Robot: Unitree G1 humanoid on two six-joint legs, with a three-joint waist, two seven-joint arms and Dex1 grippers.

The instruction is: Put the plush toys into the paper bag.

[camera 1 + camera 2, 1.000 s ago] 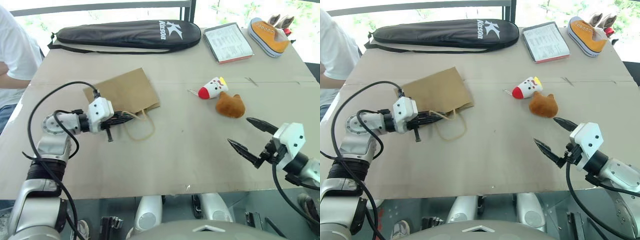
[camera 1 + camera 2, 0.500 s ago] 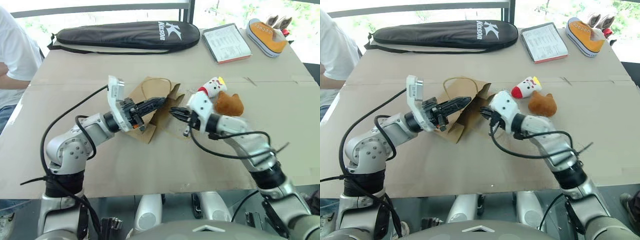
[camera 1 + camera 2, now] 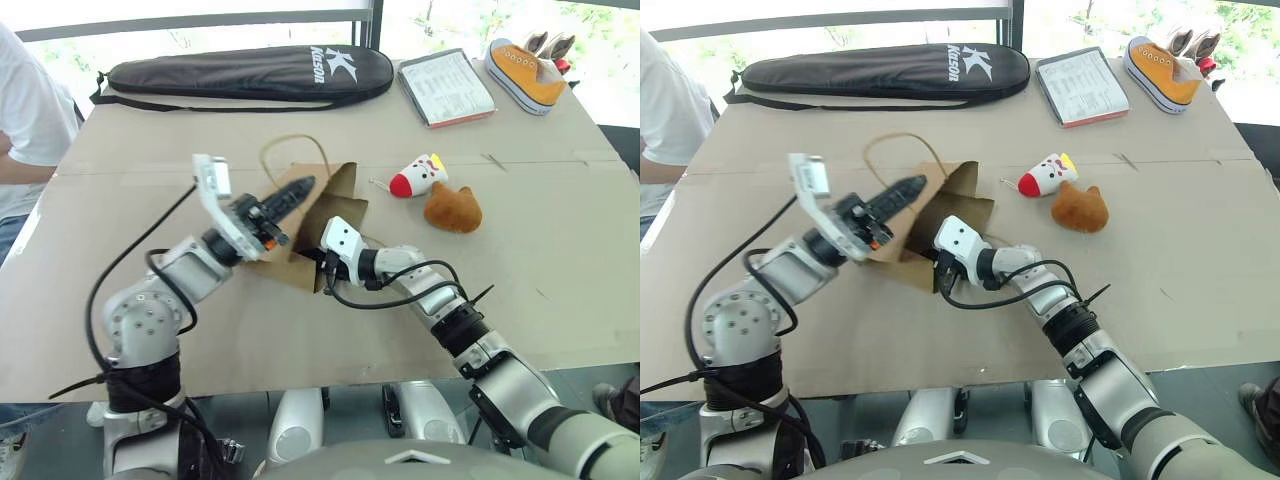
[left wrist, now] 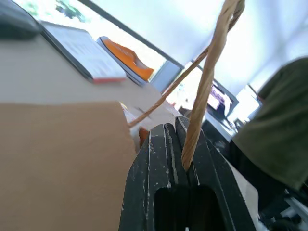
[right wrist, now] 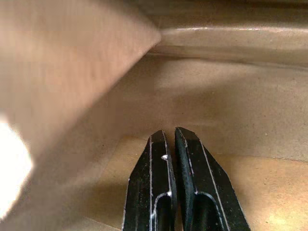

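Bag mouth being pried open, both toys still out on the table.

Nearest, the right gripper (image 3: 937, 262), which hung open near the table's front edge a second ago, has swung across and now sits with fingers together and empty inside the mouth of the paper bag (image 3: 958, 192). Just beyond it the left gripper (image 3: 902, 187), clamped on a loop handle (image 3: 885, 147), has lifted the once-flat bag up off the table (image 3: 1200, 270). So, by my reading, the opening is being spread, not yet loaded. Past the right gripper's far side, well apart, lie the white plush toy (image 3: 1043, 175) and the orange-brown plush toy (image 3: 1080, 209), touching. Bare tabletop surrounds them; the racket case (image 3: 880, 70), booklet (image 3: 1083, 87) and sneaker (image 3: 1162, 72) line the far edge.
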